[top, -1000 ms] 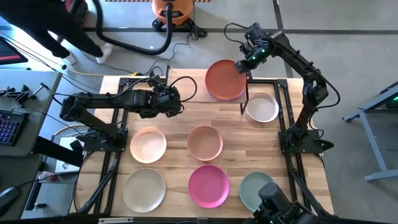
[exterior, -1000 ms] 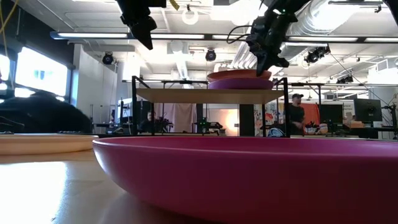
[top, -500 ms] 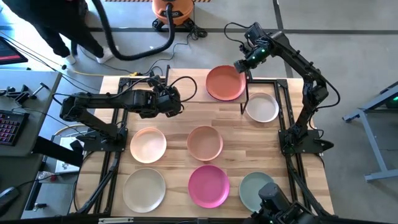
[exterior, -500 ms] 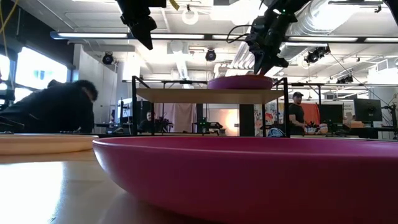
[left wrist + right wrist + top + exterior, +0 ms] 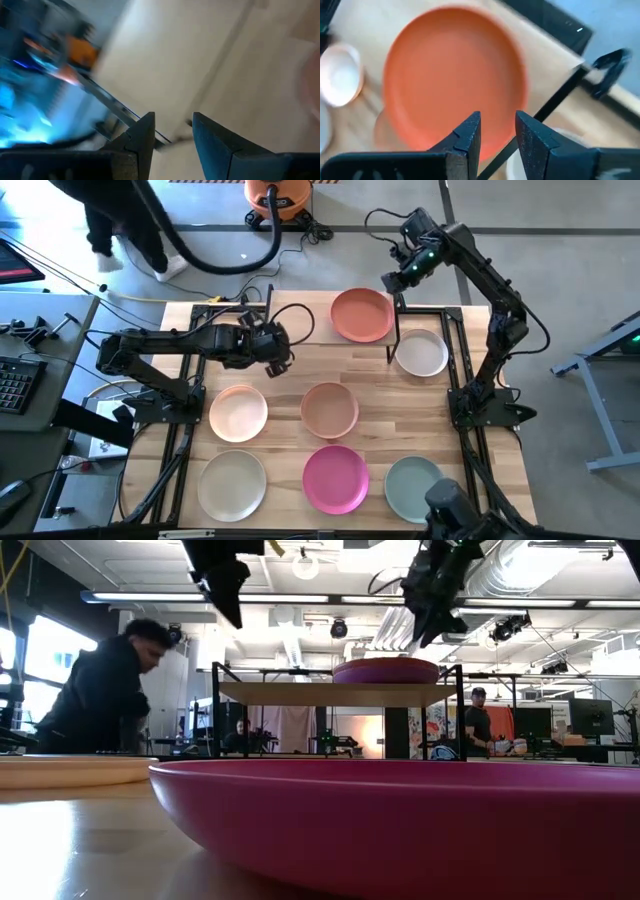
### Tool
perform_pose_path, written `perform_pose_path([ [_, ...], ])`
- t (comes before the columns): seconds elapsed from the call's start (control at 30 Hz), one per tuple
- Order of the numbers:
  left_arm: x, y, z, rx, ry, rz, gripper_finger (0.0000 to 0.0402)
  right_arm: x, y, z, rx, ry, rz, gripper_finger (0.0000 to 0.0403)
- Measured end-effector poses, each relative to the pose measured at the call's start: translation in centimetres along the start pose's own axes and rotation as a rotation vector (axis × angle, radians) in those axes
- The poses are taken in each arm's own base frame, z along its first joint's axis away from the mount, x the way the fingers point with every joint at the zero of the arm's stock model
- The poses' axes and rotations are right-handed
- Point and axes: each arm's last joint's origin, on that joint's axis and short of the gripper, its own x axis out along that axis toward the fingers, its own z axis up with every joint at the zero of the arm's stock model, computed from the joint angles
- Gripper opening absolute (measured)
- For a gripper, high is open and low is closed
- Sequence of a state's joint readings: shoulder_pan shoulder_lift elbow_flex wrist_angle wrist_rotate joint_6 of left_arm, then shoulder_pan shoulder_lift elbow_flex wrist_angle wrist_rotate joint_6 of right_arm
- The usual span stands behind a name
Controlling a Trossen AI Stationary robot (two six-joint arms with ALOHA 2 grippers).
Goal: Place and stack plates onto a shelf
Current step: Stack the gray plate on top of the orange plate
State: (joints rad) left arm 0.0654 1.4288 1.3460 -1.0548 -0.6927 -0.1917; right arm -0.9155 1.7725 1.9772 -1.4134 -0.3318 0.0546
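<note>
Left arm: it is reaching across the back-left part of the bench [image 5: 290,385], its left tool [image 5: 278,360] hanging over bare wood with its two fingers apart and nothing between them.
Plates waiting: from the left, a tan-pink plate [image 5: 238,412] and a pale beige plate [image 5: 232,484] are lying at the left of the bench, a salmon plate [image 5: 330,409] and a magenta plate [image 5: 335,478] in the middle, a pale teal plate [image 5: 412,485] at front right, and a white plate [image 5: 421,352] at back right, just beside the shelf.
Shelf: the shelf [image 5: 340,693] is standing at the back, carrying a purple plate [image 5: 386,673] with the terracotta plate [image 5: 361,314] sitting flat on top of it.
Right arm: the right tool [image 5: 397,277] is hovering just above the far-right rim of the terracotta plate, fingers parted and clear of it.
Step in hand: I'd say the terracotta plate is being let go onto the stack.
Next move: it looks to call for lifting clear and fetching another plate, likely the nearby white one.
</note>
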Motion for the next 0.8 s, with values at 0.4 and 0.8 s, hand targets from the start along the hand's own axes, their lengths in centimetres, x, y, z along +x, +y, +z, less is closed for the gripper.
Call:
perform_pose_path([
  [0.4, 1.3, -2.7, -3.6, -0.165, 0.265, -0.238, 0.0122, 0.8, 6.6, -2.5, -0.175, 0.182, 0.090, 0.0099],
  [0.8, -0.7, -5.9, -5.4, 0.036, 0.295, -0.400, 0.0122, 2.2, 15.8, -6.8, -0.275, 0.284, 0.132, 0.0099],
])
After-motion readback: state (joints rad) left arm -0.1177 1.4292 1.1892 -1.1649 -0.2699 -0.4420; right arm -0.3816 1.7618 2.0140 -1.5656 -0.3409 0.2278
